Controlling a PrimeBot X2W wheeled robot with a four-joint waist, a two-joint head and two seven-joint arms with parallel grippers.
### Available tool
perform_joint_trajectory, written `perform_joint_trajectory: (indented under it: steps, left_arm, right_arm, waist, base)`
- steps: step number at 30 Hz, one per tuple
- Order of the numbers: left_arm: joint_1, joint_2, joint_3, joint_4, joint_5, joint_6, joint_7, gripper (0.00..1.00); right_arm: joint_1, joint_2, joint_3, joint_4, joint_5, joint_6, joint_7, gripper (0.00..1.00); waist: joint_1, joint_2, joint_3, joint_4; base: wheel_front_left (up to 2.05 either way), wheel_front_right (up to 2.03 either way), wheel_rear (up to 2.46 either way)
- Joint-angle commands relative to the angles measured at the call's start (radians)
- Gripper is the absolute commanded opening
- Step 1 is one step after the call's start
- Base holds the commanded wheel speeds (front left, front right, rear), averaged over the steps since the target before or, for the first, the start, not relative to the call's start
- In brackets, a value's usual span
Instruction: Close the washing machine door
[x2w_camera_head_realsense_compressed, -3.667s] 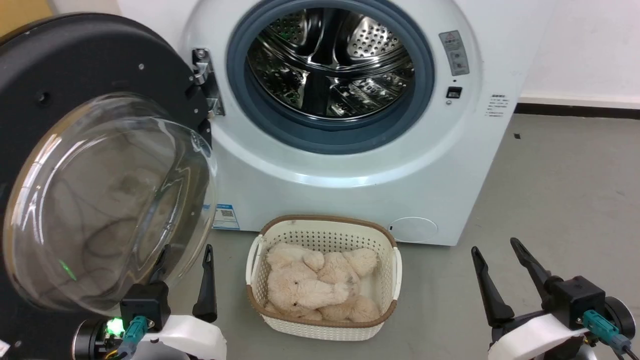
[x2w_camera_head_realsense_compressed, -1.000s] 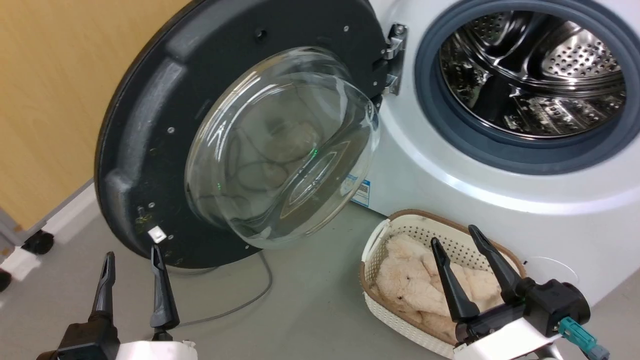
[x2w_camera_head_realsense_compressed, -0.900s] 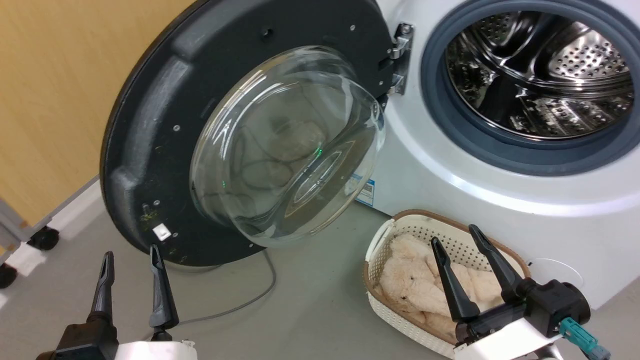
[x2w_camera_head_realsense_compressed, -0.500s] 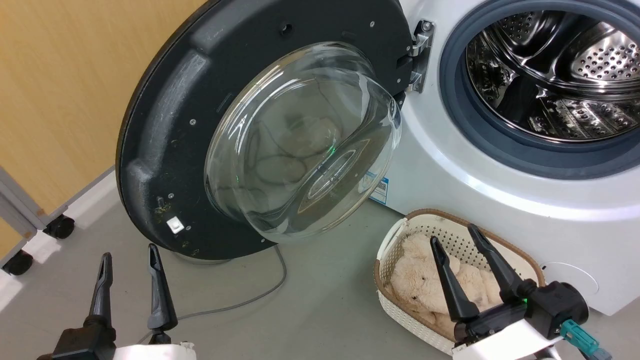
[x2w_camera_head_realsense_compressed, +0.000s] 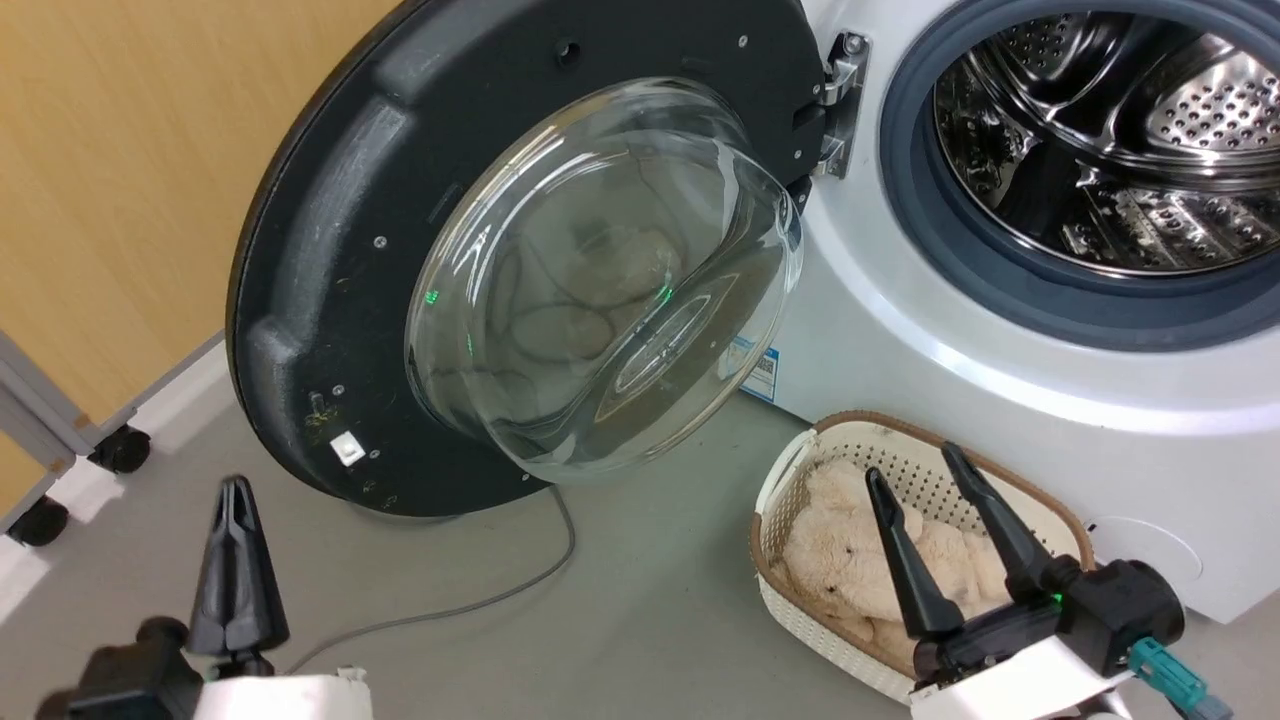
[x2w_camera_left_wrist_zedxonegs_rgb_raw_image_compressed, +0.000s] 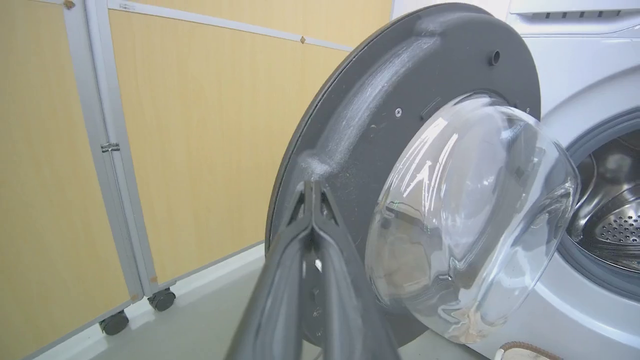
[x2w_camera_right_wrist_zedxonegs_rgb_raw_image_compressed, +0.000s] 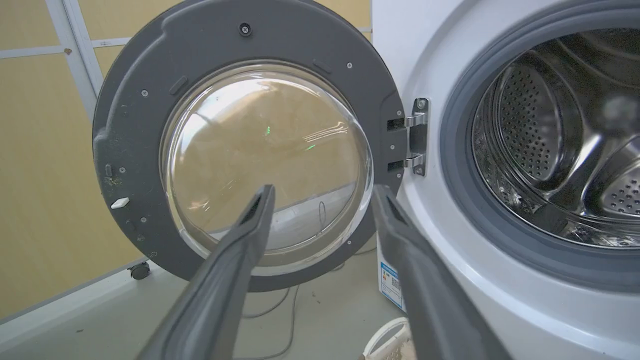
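left gripper (x2w_camera_head_realsense_compressed: 238, 495): fingers pressed together, empty, low before the door's free edge, probably as one blunt pusher | washing machine door (x2w_camera_head_realsense_compressed: 330, 250): hangs wide open on its hinge, left of washing machine (x2w_camera_head_realsense_compressed: 900, 330) | right gripper (x2w_camera_head_realsense_compressed: 912, 465): fingers apart, idle over basket (x2w_camera_head_realsense_compressed: 790, 465)

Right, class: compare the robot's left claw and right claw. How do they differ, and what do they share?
The left claw is shut, fingers pressed together; the right claw is open, fingers spread. The left claw sits over bare floor below the washing machine door; the right claw sits in front of the basket holding a plush toy. Both have long dark fingers and hold nothing.
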Motion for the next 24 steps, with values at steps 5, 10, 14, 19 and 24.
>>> perform_joint_trajectory:
  steps: [5, 10, 14, 19, 24]
  left_arm:
    - [-0.081, 0.028, 0.058, 0.008, 0.002, -0.059, -0.006, 0.0]
    - [-0.211, 0.099, 0.145, 0.09, -0.064, -0.134, -0.006, 0.0]
    - [-0.341, 0.168, 0.192, 0.254, -0.193, -0.177, 0.024, 0.0]
    - [-0.495, 0.26, 0.222, 0.454, -0.397, -0.199, 0.141, 0.0]
    - [-0.612, 0.313, 0.219, 0.621, -0.631, -0.202, 0.31, 0.0]
  right_arm:
    - [0.004, -0.012, -0.021, -0.021, -0.01, 0.001, -0.004, 1.0]
    - [0.022, -0.02, -0.046, -0.041, -0.023, 0.001, -0.004, 1.0]
    - [0.031, -0.024, -0.062, -0.055, -0.033, 0.001, -0.004, 1.0]
    - [0.013, -0.033, -0.054, -0.063, -0.038, 0.001, -0.004, 1.0]
    - [-0.006, -0.041, -0.044, -0.065, -0.04, 0.001, -0.004, 1.0]
  waist:
    - [0.0, 0.0, 0.024, -0.002]
    - [0.0, 0.0, 0.048, -0.003]
    - [0.0, 0.0, 0.067, -0.008]
    - [0.0, 0.0, 0.098, -0.037]
    - [0.0, 0.0, 0.125, -0.059]
  base:
    - [0.0, 0.0, 0.0]
    - [0.0, 0.0, 0.0]
    - [0.0, 0.0, 0.0]
    - [0.0, 0.0, 0.0]
    - [0.0, 0.0, 0.0]
